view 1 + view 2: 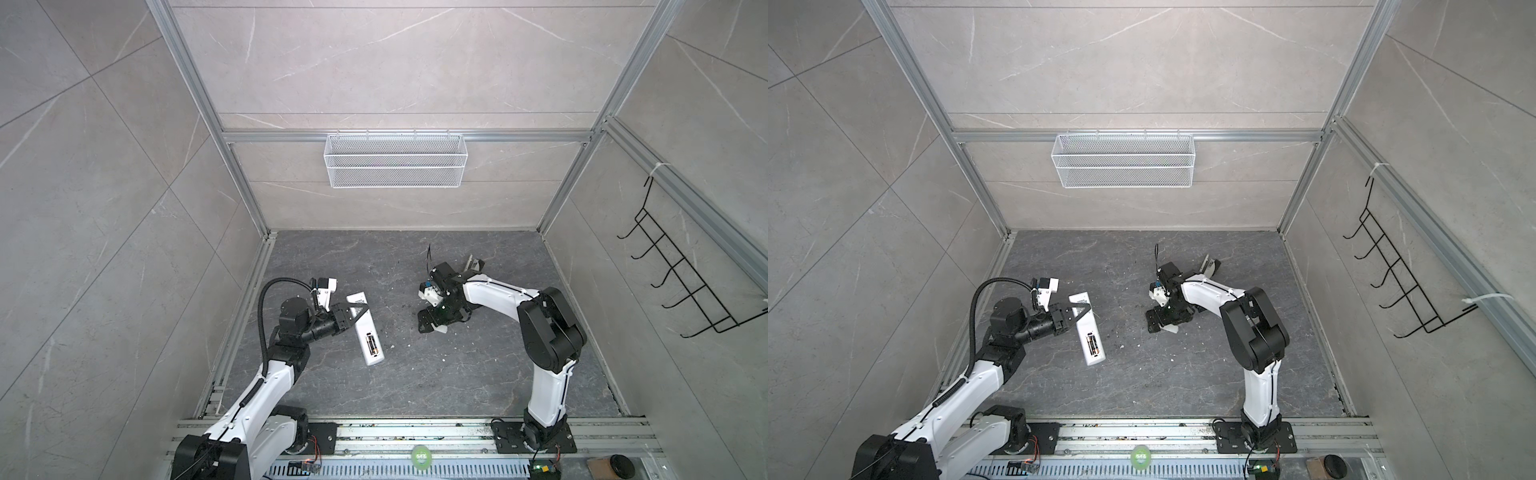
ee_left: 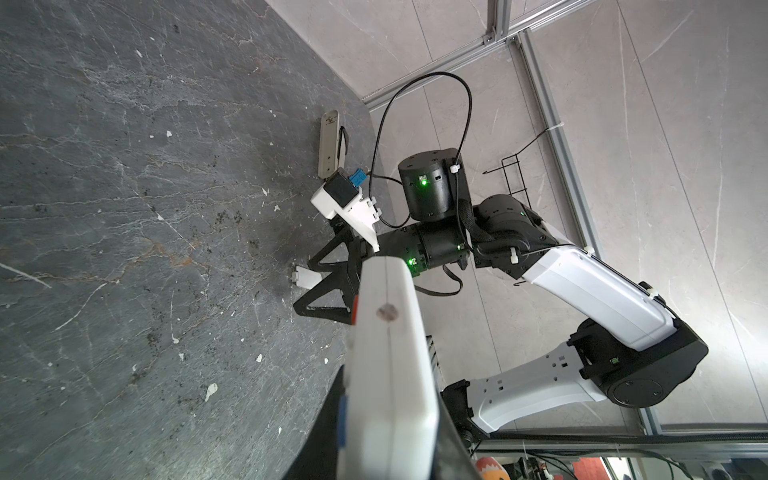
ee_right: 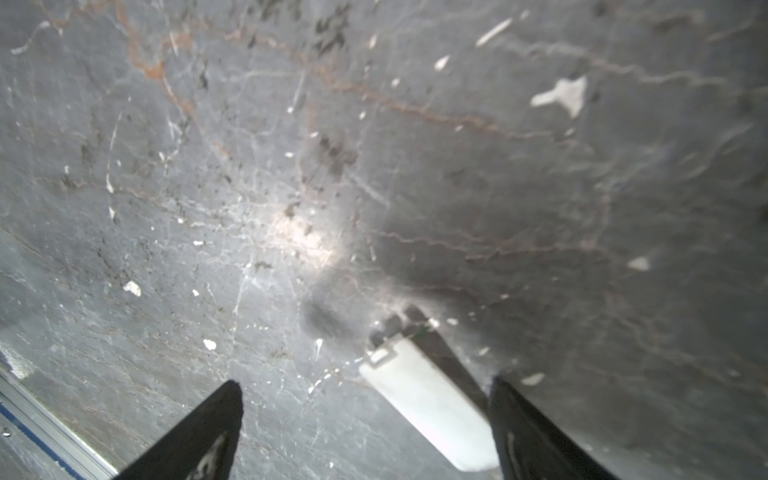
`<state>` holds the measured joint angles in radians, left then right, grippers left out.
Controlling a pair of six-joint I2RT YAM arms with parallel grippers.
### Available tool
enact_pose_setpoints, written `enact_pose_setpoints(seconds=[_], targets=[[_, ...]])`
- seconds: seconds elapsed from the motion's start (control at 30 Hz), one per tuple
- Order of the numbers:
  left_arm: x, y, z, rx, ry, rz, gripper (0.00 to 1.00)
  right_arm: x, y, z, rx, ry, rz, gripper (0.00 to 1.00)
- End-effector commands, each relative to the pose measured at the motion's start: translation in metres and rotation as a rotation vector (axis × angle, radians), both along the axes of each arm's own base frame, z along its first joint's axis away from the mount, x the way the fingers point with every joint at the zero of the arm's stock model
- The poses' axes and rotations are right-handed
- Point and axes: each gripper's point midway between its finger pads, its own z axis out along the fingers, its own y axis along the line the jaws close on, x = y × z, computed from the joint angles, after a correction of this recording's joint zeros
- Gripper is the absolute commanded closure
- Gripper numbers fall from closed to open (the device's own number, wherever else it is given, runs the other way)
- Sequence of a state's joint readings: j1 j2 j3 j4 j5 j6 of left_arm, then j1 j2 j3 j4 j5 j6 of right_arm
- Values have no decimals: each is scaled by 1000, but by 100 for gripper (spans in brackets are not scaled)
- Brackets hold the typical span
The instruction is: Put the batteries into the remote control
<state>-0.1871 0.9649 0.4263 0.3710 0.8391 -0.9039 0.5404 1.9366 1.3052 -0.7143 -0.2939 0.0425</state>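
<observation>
Remote control (image 1: 365,328): both batteries (image 1: 371,344) seated, left claw (image 1: 358,310) clamped on it; right claw (image 3: 365,386) spread over unfitted cover (image 3: 432,407), well apart

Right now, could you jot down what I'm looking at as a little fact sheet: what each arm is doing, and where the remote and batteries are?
Left fingers: shut on the remote control, nearer its far end
Remote control: back side up, battery bay open
Batteries: two, side by side in the open bay
Right fingers: open, low over the table
Small white piece: on the table between the right fingers, not gripped
Grey object: on the table behind the right arm, untouched
</observation>
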Motion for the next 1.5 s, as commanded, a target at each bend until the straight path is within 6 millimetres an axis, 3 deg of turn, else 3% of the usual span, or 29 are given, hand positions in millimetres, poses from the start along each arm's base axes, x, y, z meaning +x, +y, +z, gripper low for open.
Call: enact_pose_setpoints(seconds=[0.0,0.27,0.4,0.57,0.77,1.1,1.47], targets=[[-2,-2,18,-22,-82,-14,100,-31,-2,-15,-64,67,-5,6],[-2,-2,19,-25,-81,-14,100,-36,-3,-2,-134,0,-6,6],[-2,-2,19,-25,-81,-14,100,-22,-11,7,-201,-55,-10,7],[-3,-2,18,-25,-79,-12,100,-4,0,10,-202,-78,-1,11],[-3,-1,18,-22,-85,-10,100,4,9,6,-188,-75,4,19],[-2,-2,19,-25,-86,-12,100,6,4,-6,-234,-69,-4,28],[-2,-2,20,-26,-89,-11,100,9,5,-5,-288,-86,13,45]])
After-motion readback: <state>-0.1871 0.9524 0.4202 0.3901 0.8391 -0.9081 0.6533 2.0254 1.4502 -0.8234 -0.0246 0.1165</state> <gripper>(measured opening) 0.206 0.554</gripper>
